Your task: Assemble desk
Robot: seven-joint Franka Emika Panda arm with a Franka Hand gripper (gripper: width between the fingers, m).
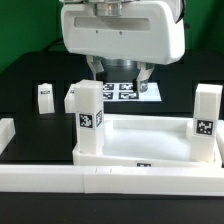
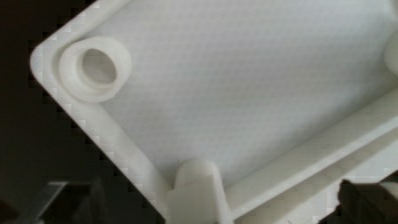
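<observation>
The white desk panel (image 1: 140, 142) lies on the table with its raised rim up. Two tagged white legs stand upright in its near corners, one at the exterior view's left (image 1: 88, 120) and one at the right (image 1: 207, 113). Two more tagged legs (image 1: 45, 95) (image 1: 76, 96) lie loose behind it. My gripper (image 1: 120, 72) hangs over the panel with its jaws wide apart and nothing in them. The wrist view shows the panel's inner face (image 2: 231, 110), an empty corner hole (image 2: 93, 65) and a standing leg between my dark fingertips (image 2: 370, 200).
The marker board (image 1: 128, 91) lies flat behind the panel, beyond my gripper. White border rails run along the front (image 1: 100, 186) and the exterior view's left (image 1: 6, 132). The tabletop is black.
</observation>
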